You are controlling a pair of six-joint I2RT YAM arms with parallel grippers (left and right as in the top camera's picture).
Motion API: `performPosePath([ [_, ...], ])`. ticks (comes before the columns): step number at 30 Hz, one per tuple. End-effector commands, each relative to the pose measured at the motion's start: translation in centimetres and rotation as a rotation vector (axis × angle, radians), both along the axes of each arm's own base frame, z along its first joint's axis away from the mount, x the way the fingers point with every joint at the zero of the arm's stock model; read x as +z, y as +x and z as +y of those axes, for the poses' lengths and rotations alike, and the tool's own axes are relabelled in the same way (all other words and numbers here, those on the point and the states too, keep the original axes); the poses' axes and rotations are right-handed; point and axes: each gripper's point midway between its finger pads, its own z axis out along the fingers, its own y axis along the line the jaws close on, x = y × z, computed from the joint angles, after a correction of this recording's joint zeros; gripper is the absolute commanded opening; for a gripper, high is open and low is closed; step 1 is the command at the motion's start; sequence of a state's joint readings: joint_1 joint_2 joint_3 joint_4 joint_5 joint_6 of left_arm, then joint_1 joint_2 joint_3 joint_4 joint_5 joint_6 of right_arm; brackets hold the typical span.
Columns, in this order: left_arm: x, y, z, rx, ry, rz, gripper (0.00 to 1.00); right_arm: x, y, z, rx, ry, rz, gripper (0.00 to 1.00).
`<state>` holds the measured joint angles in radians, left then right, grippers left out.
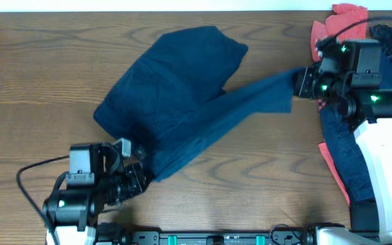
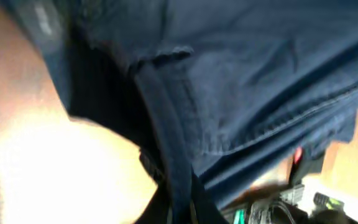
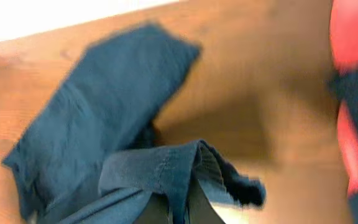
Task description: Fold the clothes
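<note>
My left gripper (image 1: pixel 140 175) and right gripper (image 1: pixel 298 83) are each pinched onto an edge of the plain dark navy-blue cloth shorts (image 1: pixel 175 95), which are spread across the brown wooden table (image 1: pixel 33 61) between them. Fingertips mostly buried in fabric, and both wrist views are blurry. The coral-red and navy garment pile (image 1: pixel 342 17) is half hidden under my right arm.

left arm (image 1: pixel 80 194) and right arm (image 1: pixel 359 68) are black with green lights (image 1: pixel 346 49) and cables (image 1: pixel 29 178), the right partly white.

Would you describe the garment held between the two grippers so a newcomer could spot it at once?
On the wooden table, look at the middle. The navy shorts stretch from the left gripper to the right gripper. Unlike the heap of red and navy clothes at the right edge, they lie alone.
</note>
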<state>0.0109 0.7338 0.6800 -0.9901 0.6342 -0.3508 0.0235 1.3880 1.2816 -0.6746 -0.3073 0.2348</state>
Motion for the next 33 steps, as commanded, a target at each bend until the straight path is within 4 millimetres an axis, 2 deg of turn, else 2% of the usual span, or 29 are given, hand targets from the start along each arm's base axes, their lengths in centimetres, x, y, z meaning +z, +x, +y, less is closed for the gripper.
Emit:
performPosePath([
  [1,1.7,3.1,1.7,0.105,0.064,-0.14,0.06,5.0,3.7,-3.5,-0.111,-0.159,-0.229,0.01],
  [3,3.3,5.5,2.2,0.171,0.052,-0.238,0.06,5.5,5.0,-2.8,-0.099,-0.153,-0.279,0.01],
  [5,4.0,7.2,3.7,0.281,0.087,-0.282,0.06,5.7,6.5,-1.7,-0.079,-0.146,-0.326,0.01],
  [8,3.8,8.8,7.1,0.482,0.181,-0.284,0.06,5.6,8.6,0.4,-0.042,-0.134,-0.384,0.01],
  [10,3.3,9.4,8.3,0.556,0.216,-0.269,0.06,5.4,10.1,2.1,-0.012,-0.127,-0.428,0.01],
  [14,2.4,11.1,8.7,0.567,0.234,-0.254,0.06,4.1,12.6,5.3,0.064,-0.154,-0.507,0.01],
  [18,0.5,13.1,9.0,0.574,0.258,-0.218,0.06,2.9,15.3,8.0,0.116,-0.178,-0.62,0.01],
  [21,-1.4,14.3,10.2,0.608,0.322,-0.181,0.06,1.0,16.9,9.7,0.133,-0.169,-0.664,0.01],
  [27,-4.0,17.1,11.6,0.652,0.389,-0.178,0.06,-4.5,18.6,12.6,0.174,-0.155,-0.664,0.01],
  [32,-5.5,18.9,12.6,0.688,0.433,-0.191,0.07,-6.3,19.5,14.5,0.186,-0.132,-0.742,0.03],
  [33,-5.8,19.2,12.6,0.689,0.432,-0.195,0.11,-6.6,19.7,14.8,0.187,-0.128,-0.754,0.04],
])
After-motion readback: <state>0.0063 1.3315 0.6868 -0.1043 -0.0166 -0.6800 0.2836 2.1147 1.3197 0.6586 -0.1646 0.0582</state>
